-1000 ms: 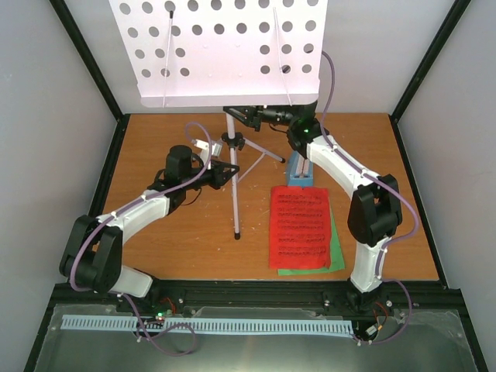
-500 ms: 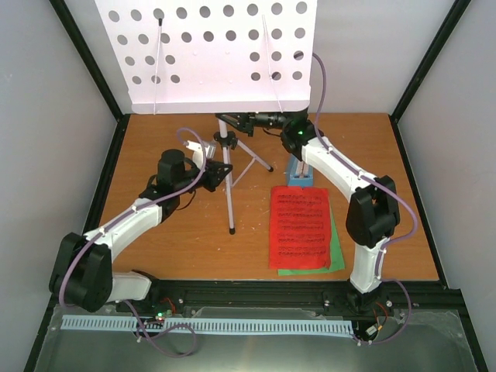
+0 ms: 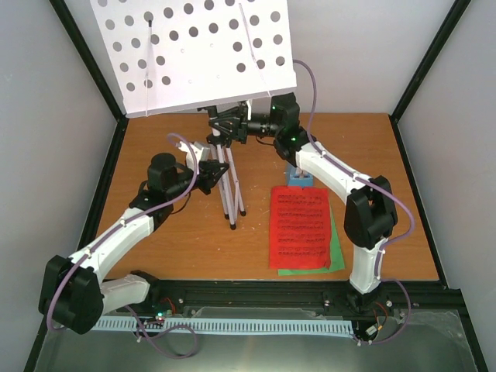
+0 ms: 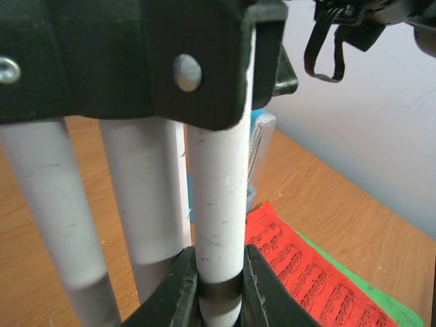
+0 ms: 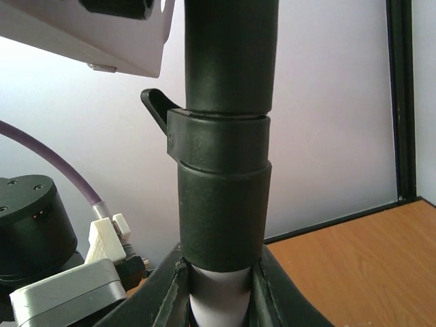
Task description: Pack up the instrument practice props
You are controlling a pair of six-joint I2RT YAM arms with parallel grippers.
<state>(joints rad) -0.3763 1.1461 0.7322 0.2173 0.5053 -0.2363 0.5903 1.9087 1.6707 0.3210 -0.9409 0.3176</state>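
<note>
The music stand (image 3: 229, 182) stands at the back middle of the table (image 3: 170, 248), its legs drawn nearly together and its tray (image 3: 194, 54) tilted overhead. The left hand (image 4: 219, 289) pinches one white leg (image 4: 218, 204). The right hand (image 5: 218, 303) pinches the post (image 5: 228, 54) just under the black collar (image 5: 221, 204). Both grips want firmness, and the stand should be lowered slowly sideways, clear of the metronome (image 3: 299, 177) and red pages (image 3: 298, 225).

1. The right gripper (image 5: 218, 289) has its fingers (image 5: 272, 289) pressed on both sides of the pale tube of the music stand (image 5: 221, 204), just under its black collar (image 5: 221, 143).
2. A small black lever (image 5: 155, 103) juts left from the collar.
3. The corner of the grey tray (image 5: 88, 34) shows upper left.
4. A purple cable (image 5: 48, 153) curves lower left, and the wooden table (image 5: 368, 252) lies lower right.
</note>
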